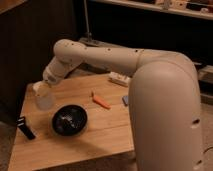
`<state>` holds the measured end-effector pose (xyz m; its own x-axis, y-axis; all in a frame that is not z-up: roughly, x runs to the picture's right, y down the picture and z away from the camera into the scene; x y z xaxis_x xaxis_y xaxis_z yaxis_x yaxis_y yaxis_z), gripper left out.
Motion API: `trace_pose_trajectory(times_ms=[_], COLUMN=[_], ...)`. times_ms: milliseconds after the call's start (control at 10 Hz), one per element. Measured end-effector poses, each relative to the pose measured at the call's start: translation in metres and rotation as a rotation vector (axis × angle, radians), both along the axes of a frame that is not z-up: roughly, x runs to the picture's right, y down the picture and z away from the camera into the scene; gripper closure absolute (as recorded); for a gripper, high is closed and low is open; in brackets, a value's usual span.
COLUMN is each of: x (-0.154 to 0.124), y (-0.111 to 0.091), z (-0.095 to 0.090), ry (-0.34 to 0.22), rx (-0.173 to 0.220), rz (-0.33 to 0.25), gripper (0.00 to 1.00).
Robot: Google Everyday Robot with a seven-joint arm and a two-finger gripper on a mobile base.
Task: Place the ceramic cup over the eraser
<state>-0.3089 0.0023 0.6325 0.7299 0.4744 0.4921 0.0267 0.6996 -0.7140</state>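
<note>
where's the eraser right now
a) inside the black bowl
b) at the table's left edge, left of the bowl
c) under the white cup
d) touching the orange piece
b: the eraser lies at the left edge of the table, left of the black bowl, while the pincer grips the ceramic cup farther back.

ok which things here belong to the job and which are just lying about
Job: small white tapered ceramic cup, held in the gripper over the wooden table's left side; small black bar eraser.
Lying about: wide black bowl, orange carrot-like piece, blue cloth-like piece.
</note>
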Motion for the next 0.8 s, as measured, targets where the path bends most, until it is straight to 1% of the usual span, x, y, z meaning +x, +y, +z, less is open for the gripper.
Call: trace_pose_trajectory(times_ms=[100,300,400,500,600,700,800], x=[-0.005,-0.014,-0.016,-0.017,-0.020,-0.029,-0.045], y=[0.007,0.015,0.015,0.015,0.017,0.018,0.022], z=[-0.023,-0.047,-0.058,-0.058,-0.054,-0.050,-0.038], ry=[-0.048,-0.118,-0.152,-0.163,-0.177,-0.194,-0.213], rx=[0.026,0.059,0.079,0.076,0.077,0.076,0.072], rz=[-0.036,-0.093,-0.117,-0.118,-0.123,-0.129,-0.141], gripper=[0.97,0.97,0.97,0.97,0.97,0.97,0.97])
